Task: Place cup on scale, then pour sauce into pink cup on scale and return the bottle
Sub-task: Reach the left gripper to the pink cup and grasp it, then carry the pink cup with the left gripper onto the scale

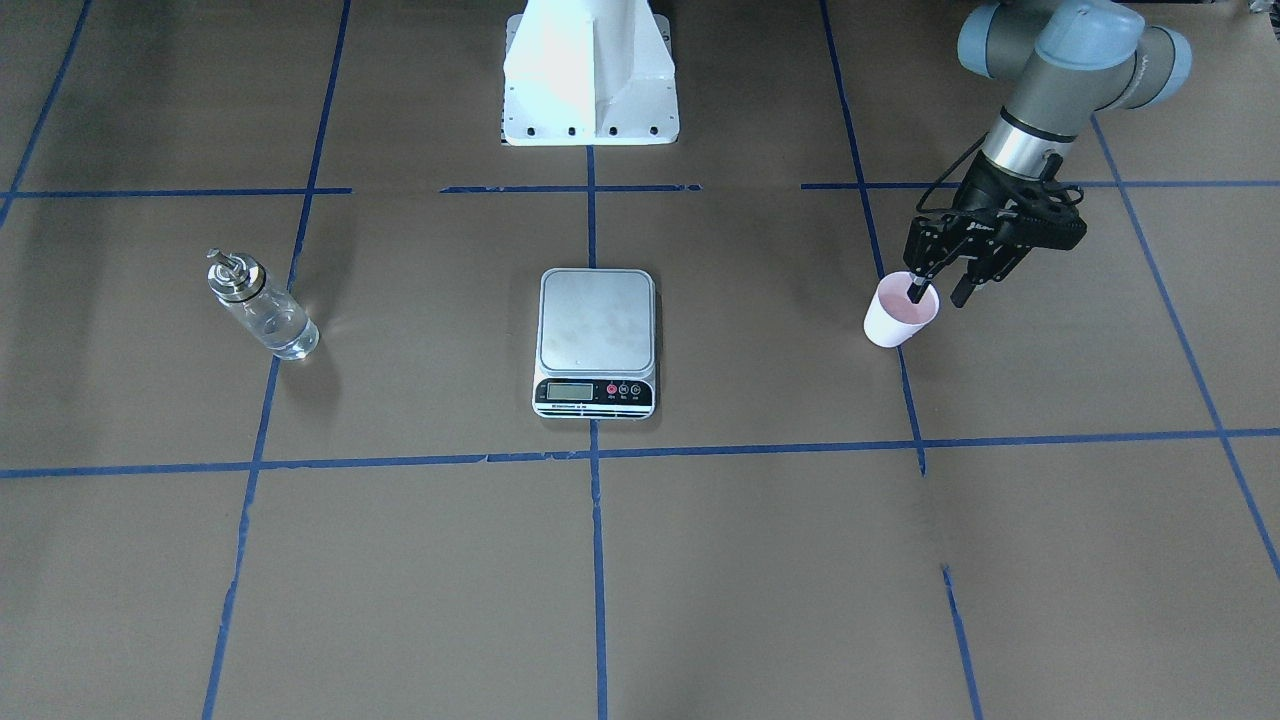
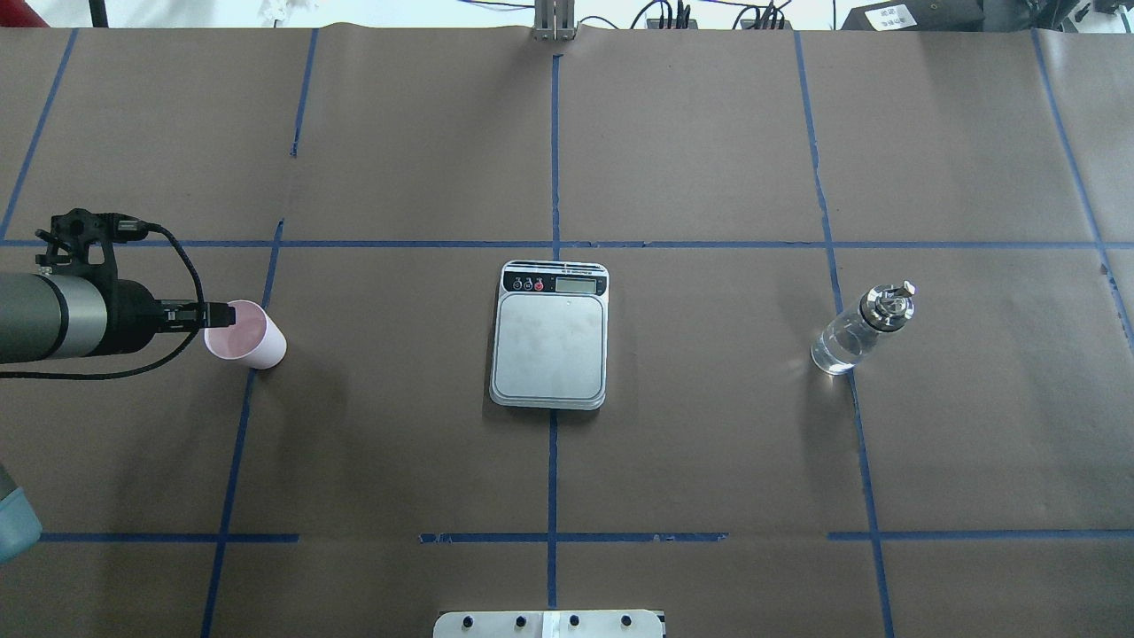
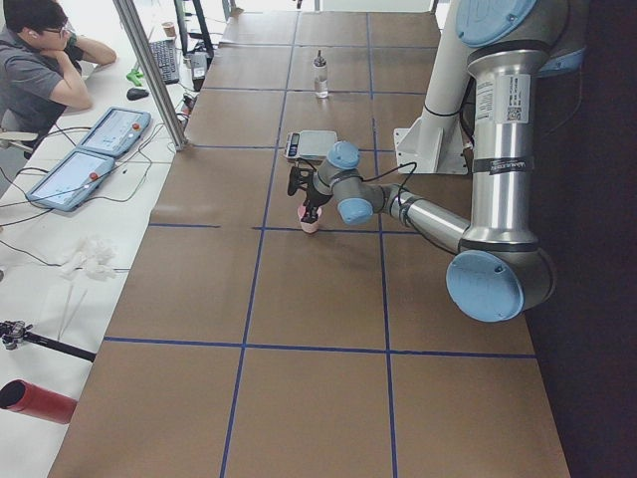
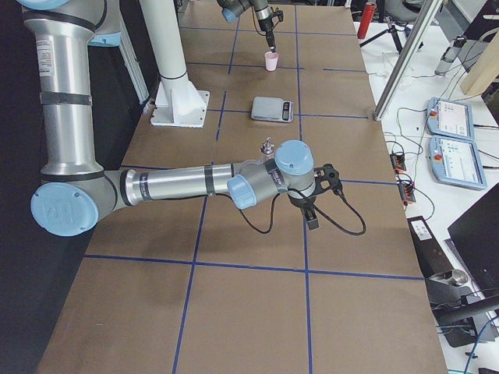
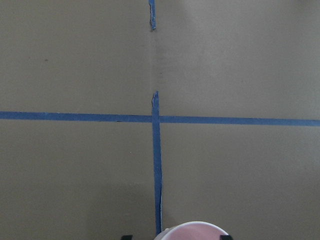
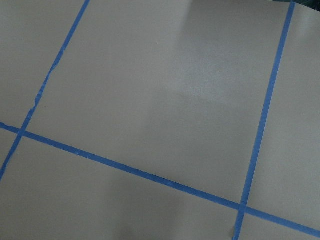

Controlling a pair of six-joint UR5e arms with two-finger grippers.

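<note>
Cup [image 5: 192,231]: rim only, remainder cut by left wrist view's bottom edge; scale [image 1: 596,342] readout too small to read; right gripper [image 4: 311,218] closure indeterminable.

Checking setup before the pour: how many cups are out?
1. The cup stands at the robot's left, off the scale, the open left end effector at its rim. None seems hidden.

Brown paper-covered table [image 2: 709,461], blue tape grid [image 2: 552,478], white side bench [image 3: 40,299] with tablets [image 3: 70,179], seated operator [image 3: 40,70].
</note>
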